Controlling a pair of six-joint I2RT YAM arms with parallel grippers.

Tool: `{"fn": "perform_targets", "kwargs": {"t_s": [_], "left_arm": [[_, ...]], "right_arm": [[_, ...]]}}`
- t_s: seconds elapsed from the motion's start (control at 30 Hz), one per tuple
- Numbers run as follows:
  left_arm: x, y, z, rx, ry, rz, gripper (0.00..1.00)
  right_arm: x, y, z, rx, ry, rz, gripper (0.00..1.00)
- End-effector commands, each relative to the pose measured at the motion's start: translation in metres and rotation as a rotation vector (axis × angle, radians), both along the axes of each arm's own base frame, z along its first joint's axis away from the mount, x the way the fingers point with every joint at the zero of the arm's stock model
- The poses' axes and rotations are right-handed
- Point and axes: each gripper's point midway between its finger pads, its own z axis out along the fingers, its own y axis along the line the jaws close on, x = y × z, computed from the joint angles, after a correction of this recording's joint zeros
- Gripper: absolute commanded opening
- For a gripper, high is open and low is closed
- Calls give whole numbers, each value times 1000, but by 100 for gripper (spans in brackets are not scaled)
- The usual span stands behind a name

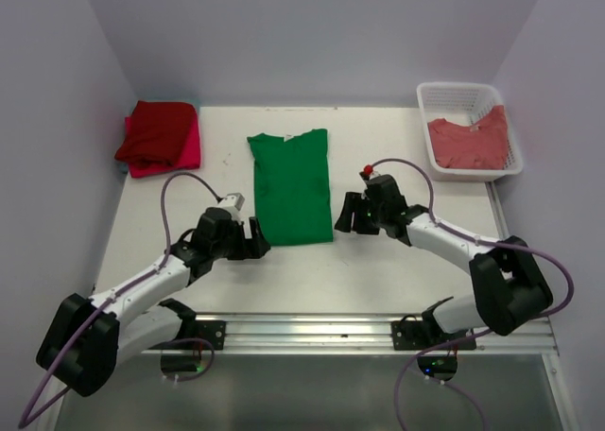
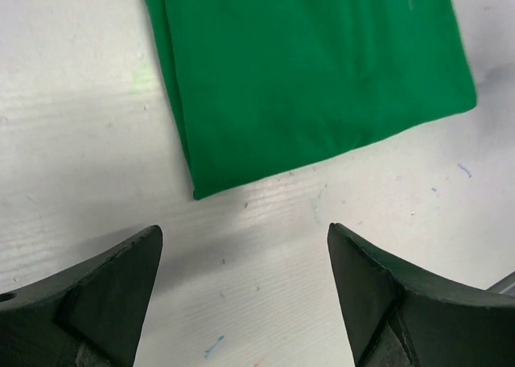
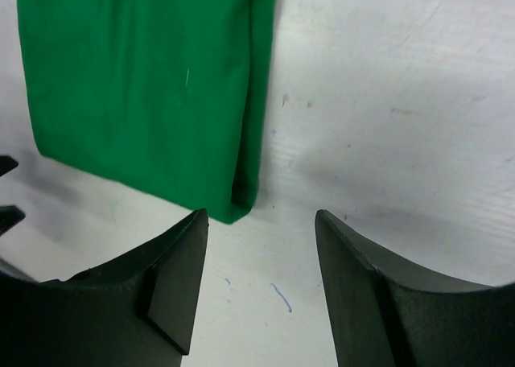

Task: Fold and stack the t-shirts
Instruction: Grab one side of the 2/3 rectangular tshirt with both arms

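Near corners of the bright green cloth t-shirt [image 1: 291, 187] should be pinched through all layers by the left gripper [image 1: 254, 239] and right gripper [image 1: 346, 215], both spread.

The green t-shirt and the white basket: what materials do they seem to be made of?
Green t-shirt: it looks like soft knitted cloth, perhaps cotton, with a matte finish. It lies flat, has a doubled folded edge and shows no shine. White basket: it looks like moulded plastic with a smooth finish. Its walls are a rigid open lattice that holds its shape.
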Motion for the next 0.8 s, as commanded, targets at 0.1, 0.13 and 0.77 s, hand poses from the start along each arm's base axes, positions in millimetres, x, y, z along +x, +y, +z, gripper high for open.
{"fn": "perform_targets", "kwargs": {"t_s": [0.1, 0.13, 0.77], "left_arm": [[-12, -10, -28, -55, 49, -41, 87], [-11, -11, -30, -55, 50, -41, 87], [-10, -19, -63, -89, 87, -64, 56]], "right_arm": [[-33, 23, -31, 172, 135, 41, 60], [-31, 25, -31, 181, 130, 38, 60], [-47, 26, -87, 235, 239, -29, 0]]}}
